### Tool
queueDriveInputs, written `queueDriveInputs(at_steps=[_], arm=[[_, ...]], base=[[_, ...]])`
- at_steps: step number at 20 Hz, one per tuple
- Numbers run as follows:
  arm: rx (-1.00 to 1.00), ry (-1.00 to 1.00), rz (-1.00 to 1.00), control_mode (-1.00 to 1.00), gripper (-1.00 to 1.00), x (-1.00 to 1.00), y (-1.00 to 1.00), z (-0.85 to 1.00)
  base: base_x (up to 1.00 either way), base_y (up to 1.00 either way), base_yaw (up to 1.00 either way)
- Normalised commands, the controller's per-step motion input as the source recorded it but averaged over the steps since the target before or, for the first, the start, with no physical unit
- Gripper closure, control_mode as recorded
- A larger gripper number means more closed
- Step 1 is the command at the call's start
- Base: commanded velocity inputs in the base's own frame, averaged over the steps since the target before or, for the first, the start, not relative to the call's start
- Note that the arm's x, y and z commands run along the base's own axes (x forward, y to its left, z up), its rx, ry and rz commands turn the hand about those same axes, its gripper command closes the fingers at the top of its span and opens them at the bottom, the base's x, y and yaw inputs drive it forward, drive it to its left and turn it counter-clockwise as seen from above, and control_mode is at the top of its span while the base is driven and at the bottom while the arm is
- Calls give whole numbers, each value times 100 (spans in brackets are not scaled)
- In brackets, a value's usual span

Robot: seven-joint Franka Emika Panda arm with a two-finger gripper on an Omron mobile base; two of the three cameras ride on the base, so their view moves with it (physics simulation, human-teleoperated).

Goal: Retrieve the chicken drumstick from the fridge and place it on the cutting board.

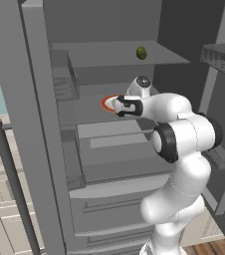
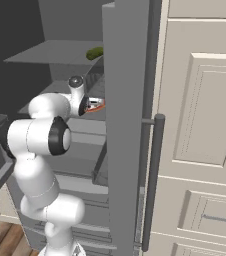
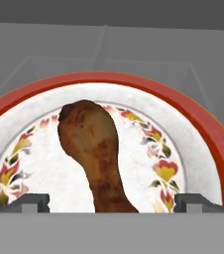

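- Inside the open fridge [image 1: 45, 149], the white arm bends at the elbow and reaches forward to a middle shelf [image 1: 92, 112].
- From the left base view, the fingers [image 1: 115, 104] hang right at the near edge of a plate [image 3: 193, 134] with a red rim and painted flowers.
- Up close, the fingers [image 3: 25, 202] are spread wide and hold nothing.
- Between the two tips lies the chicken drumstick [image 3: 96, 154], brown and lumpy, on the plate's white middle.
- It is hard to tell if the tips touch the plate.
- One shelf higher sits a small green fruit [image 1: 141, 53].
- Beside the fridge on the right stand pale cupboard doors [image 2: 200, 125].
- Low down there is a bit of wooden floor [image 1: 216, 246].
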Motion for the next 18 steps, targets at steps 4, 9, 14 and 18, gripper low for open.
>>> queueDriveInputs(at_steps=[4,9,14,18], arm=[[0,0,3,-100,-100,11,0,-8],[0,0,3,-100,-100,12,0,-12],[0,0,1,-100,-100,16,0,-15],[0,-1,2,-100,-100,5,-2,-9]], base=[[0,0,0],[0,0,0],[0,0,0],[0,0,0]])
